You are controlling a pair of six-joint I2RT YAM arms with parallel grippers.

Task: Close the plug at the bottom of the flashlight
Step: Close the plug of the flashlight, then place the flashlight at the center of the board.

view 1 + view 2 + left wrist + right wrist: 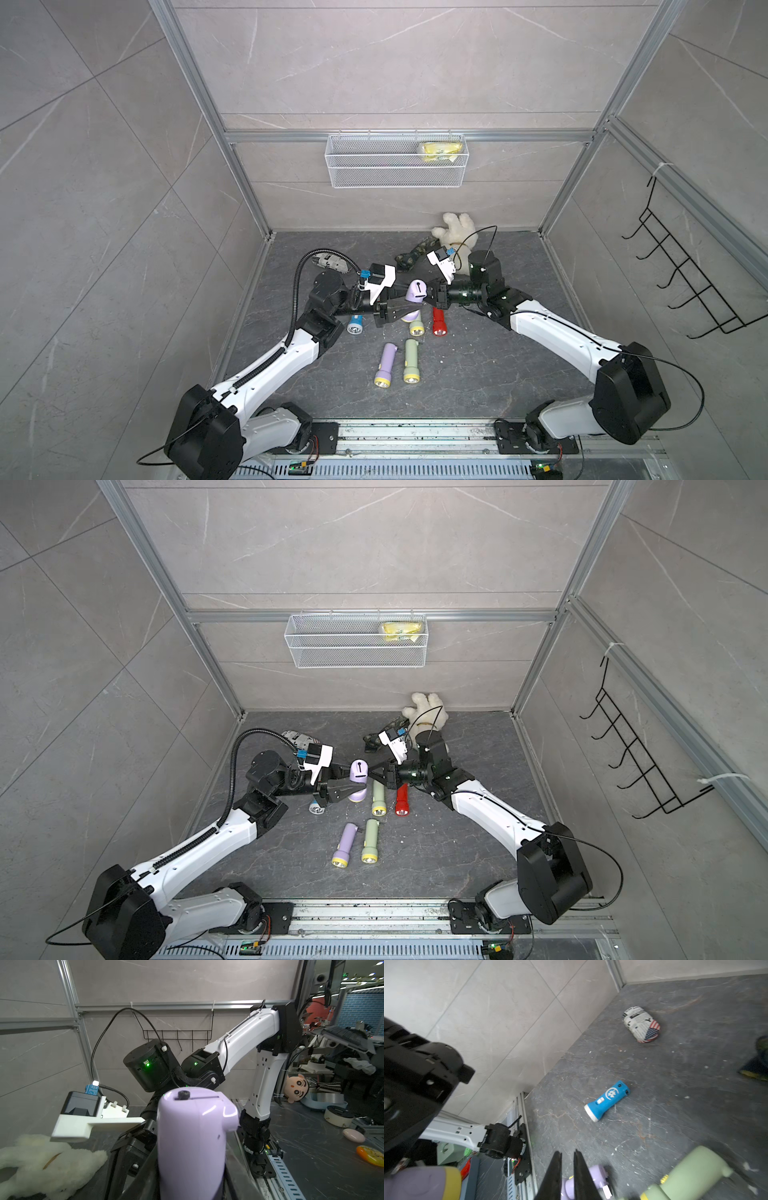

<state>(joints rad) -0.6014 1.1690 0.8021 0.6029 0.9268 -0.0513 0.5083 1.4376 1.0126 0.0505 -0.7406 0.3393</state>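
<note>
In both top views the dark tabletop (478, 365) is seen with the lilac flashlight (415, 293) lifted above its middle, bottom end up. It is gripped low on the body by the clenched jaws of the left gripper (405, 312). The right gripper (428, 291) is placed just beside it; its jaws are nearly closed, nothing held.

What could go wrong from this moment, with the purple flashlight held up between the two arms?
The glossy purple plastic flashlight is clamped only low on its body by the left gripper, so a sideways push on its tail could twist it loose. The right gripper, jaws nearly together, sits beside the tail and might miss the plug. A drop would likely land on the green flashlight below.
</note>
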